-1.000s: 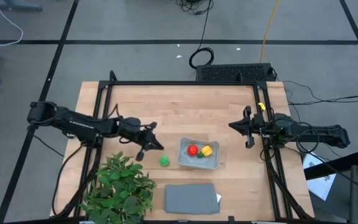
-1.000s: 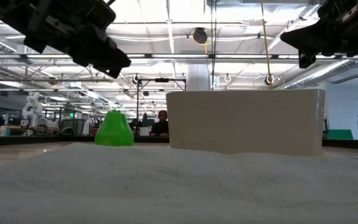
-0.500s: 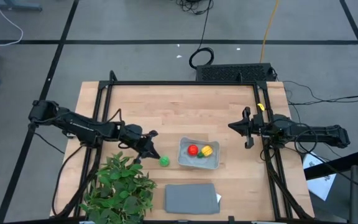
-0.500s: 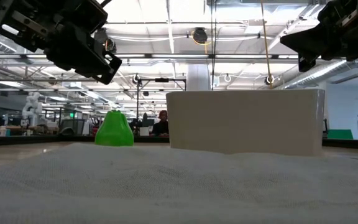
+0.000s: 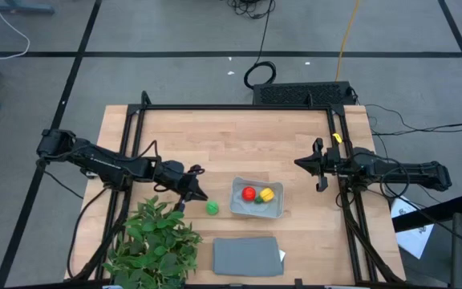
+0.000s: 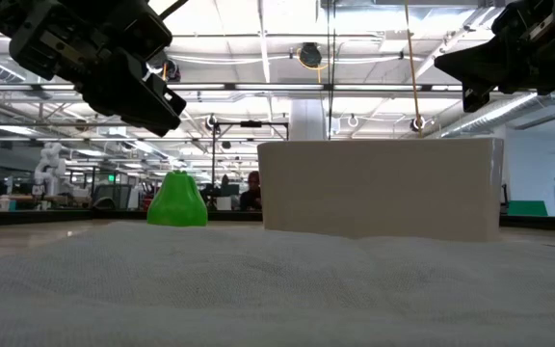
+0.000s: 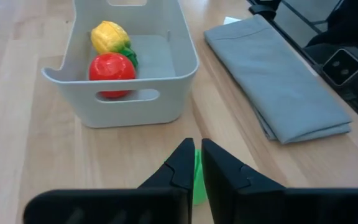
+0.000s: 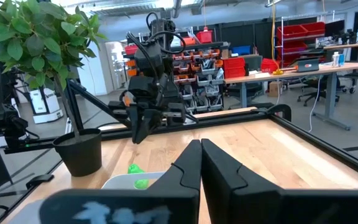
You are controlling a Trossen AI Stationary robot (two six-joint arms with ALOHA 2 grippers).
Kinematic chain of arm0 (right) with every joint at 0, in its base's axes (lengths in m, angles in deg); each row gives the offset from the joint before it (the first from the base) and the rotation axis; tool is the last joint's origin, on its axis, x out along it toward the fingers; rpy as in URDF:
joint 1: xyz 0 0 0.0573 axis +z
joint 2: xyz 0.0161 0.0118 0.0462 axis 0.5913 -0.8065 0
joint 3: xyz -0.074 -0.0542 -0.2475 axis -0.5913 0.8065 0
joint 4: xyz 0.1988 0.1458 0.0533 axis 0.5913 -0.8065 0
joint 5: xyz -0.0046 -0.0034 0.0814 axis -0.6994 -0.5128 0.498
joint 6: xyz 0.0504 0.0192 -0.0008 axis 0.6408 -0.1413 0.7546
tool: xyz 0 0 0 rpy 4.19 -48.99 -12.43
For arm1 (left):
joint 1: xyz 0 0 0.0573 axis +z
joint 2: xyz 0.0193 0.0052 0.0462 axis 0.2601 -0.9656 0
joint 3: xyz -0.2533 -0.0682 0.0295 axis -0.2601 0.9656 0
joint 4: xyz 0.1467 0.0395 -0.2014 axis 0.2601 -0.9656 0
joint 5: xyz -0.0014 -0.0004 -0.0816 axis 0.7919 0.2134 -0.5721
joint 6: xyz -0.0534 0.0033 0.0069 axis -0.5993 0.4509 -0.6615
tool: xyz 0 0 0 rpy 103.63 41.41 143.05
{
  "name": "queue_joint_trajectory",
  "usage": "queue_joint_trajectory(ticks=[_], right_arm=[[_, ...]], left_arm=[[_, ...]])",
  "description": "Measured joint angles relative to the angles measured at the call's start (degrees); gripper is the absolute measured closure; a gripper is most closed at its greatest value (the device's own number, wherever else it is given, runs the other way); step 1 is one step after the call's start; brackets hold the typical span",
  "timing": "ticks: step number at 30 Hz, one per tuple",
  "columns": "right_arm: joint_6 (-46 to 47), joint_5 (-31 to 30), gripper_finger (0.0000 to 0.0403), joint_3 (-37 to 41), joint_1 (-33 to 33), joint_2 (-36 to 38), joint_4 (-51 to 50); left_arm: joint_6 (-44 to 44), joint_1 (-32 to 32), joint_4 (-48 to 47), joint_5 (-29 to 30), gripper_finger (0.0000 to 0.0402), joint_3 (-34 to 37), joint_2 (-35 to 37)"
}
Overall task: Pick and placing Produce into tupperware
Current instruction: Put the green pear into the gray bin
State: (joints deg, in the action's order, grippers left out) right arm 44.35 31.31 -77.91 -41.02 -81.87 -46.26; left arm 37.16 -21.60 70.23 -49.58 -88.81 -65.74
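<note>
The green round piece (image 5: 212,208) rests on the wooden table just left of the tupperware (image 5: 273,210), resting on its flat base (image 6: 176,220). A red round piece (image 7: 112,67) and a yellow piece with a green top (image 7: 109,36) lie inside the tupperware (image 7: 129,106). My left gripper (image 5: 201,194) hovers shut above and slightly to the left of the green piece, clear of it (image 6: 162,111); a sliver of green (image 7: 196,180) shows between its fingers. My right gripper (image 5: 298,163) waits shut at the table's right, raised.
A potted leafy plant (image 5: 155,241) stands at the near left, close beside my left arm. A folded grey cloth (image 5: 247,255) lies near the front edge, below the tupperware. Black frame rails (image 5: 231,107) border the table. Bare wood lies toward the far side.
My left gripper has swung a little toward the table's near edge, coming closer to the green piece, and has tipped slightly. It has stayed shut. The produce and the tupperware have not moved.
</note>
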Motion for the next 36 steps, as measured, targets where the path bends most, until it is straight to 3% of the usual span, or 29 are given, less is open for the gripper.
queue_joint_trajectory(ticks=[4,13,19,23,36], right_arm=[[0.3,0.0,0.0403,0.0,0.0,0.0,0.0],[0.4,0.0,0.0403,0.0,0.0,0.0,-0.1],[0.4,0.0,0.0403,0.0,0.0,0.0,-0.1],[0.4,0.0,0.0403,0.0,0.0,0.0,-0.3],[0.3,0.0,0.0403,0.1,0.0,-0.1,-0.3]], left_arm=[[-0.3,0.0,0.2,0.2,0.032,0.0,0.0],[-1.2,-1.5,0.0,-4.3,0.0135,0.0,0.0],[-1.7,-3.0,-0.2,2.6,0.0049,0.0,-0.9],[-1.6,-3.0,0.3,4.8,0.0027,0.1,-2.9],[-2.7,-3.0,4.1,4.4,0.0025,0.1,-11.2]])
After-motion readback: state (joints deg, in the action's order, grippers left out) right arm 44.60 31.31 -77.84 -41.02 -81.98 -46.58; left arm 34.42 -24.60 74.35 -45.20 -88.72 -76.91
